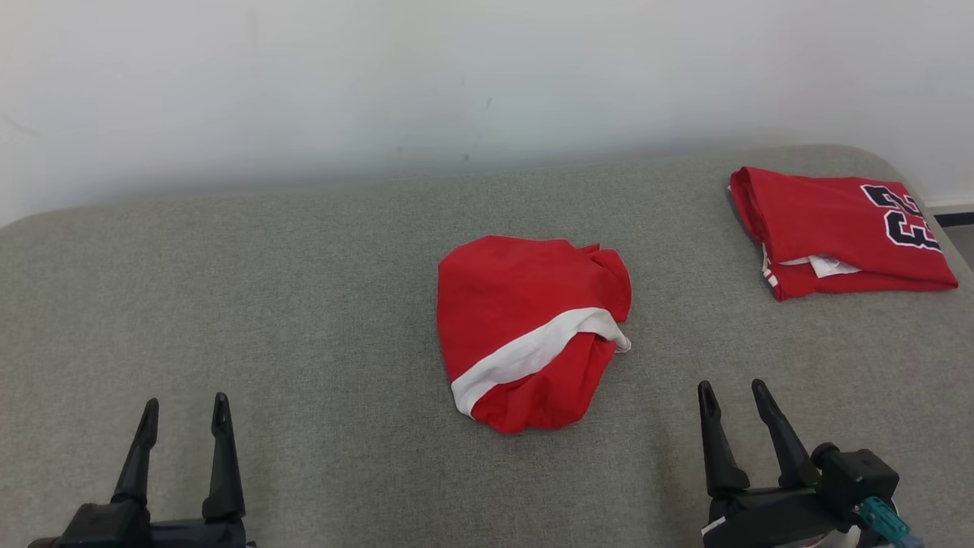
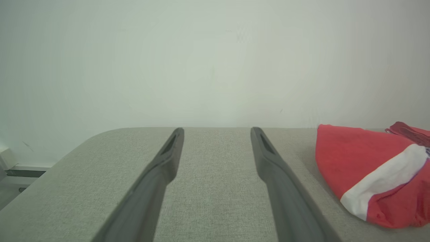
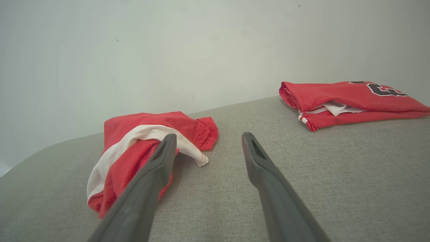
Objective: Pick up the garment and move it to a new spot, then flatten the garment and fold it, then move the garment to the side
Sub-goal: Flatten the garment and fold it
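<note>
A crumpled red garment (image 1: 525, 327) with a white stripe lies bunched in the middle of the grey padded table (image 1: 304, 289). It shows at the right edge of the left wrist view as the garment (image 2: 369, 168) and left of centre in the right wrist view as the garment (image 3: 141, 144). My left gripper (image 1: 186, 411) rests low at the near left, open and empty, well left of the cloth. My right gripper (image 1: 734, 396) stands open and empty at the near right, just right of the bundle's lower edge. In the wrist views the left gripper (image 2: 217, 131) and right gripper (image 3: 207, 137) hold nothing.
A folded red jersey (image 1: 837, 228) with dark numerals lies at the table's far right corner, also seen as the jersey (image 3: 349, 101). A pale wall (image 1: 456, 84) stands right behind the table. The table's rounded left edge (image 2: 77, 148) drops away at the far left.
</note>
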